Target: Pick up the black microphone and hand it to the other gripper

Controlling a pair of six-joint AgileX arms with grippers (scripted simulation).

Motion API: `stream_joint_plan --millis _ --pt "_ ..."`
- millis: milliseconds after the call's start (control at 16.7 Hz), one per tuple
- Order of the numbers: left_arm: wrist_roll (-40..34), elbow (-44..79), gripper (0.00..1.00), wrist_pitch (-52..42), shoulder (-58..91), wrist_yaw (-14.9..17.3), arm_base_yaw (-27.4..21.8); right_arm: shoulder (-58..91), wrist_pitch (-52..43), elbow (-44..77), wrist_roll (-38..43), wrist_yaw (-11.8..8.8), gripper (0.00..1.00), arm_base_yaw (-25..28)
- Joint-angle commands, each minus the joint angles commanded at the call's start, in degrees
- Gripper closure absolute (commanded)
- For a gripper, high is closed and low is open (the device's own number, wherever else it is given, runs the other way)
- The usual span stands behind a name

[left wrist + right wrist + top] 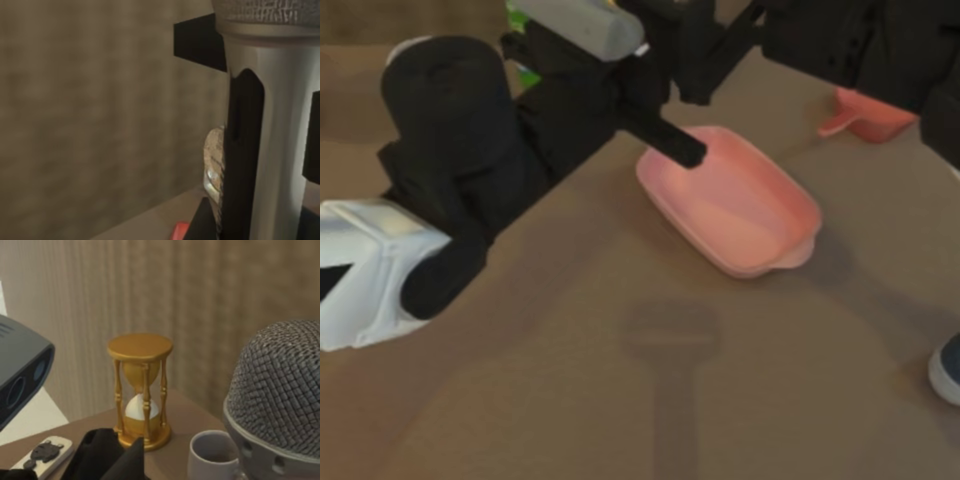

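Black on its stick and silver-grey at its collar and mesh head, the black microphone (pixel 672 140) hangs in the air well above the table (pixel 520 390), standing roughly upright between the two arms with its stick end pointing down. The left gripper (pixel 605 88) looks pinched on it: in the left wrist view its dark fingers show low on the grey body, well below the head. The right gripper (pixel 705 55) sits just beside it, on the far side of the stick, and I cannot tell whether it is spread or closed. I judge the microphone stiff and fairly light, head-heavy, with a smooth round stick that could roll or slide in a loose pinch; the mesh is the part to spare. The best hold for the receiving pincer seems the bare grey body above the left gripper, just under the head, squarely across its width. Below and past both pincers lies the tray, and beyond the right gripper a pink scoop (pixel 870 118). Farther off behind the microphone head stand a golden hourglass (pixel 141 390) and a grey mug (pixel 212 455). None of these reaches the handover height, so the crowding of the two pincers is the real obstacle.
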Motion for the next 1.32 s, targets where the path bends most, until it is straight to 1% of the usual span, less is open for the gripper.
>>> stream_joint_plan --millis 120,300,1080,1140,1320 --pt "0.0 0.0 1.0 0.0 0.0 0.0 0.0 1.3 0.3 1.2 0.0 0.8 0.0 0.8" --pt "0.0 0.0 1.0 0.0 0.0 0.0 0.0 1.3 0.3 1.2 0.0 0.8 0.0 0.8" --pt "0.0 0.0 1.0 0.0 0.0 0.0 0.0 1.3 0.3 1.2 0.0 0.8 0.98 0.8" --pt "0.0 0.0 1.0 0.0 0.0 0.0 0.0 1.3 0.3 1.2 0.0 0.8 1.0 0.8" --pt "0.0 0.0 1.0 0.0 0.0 0.0 0.0 1.3 0.3 1.2 0.0 0.8 1.0 0.8"
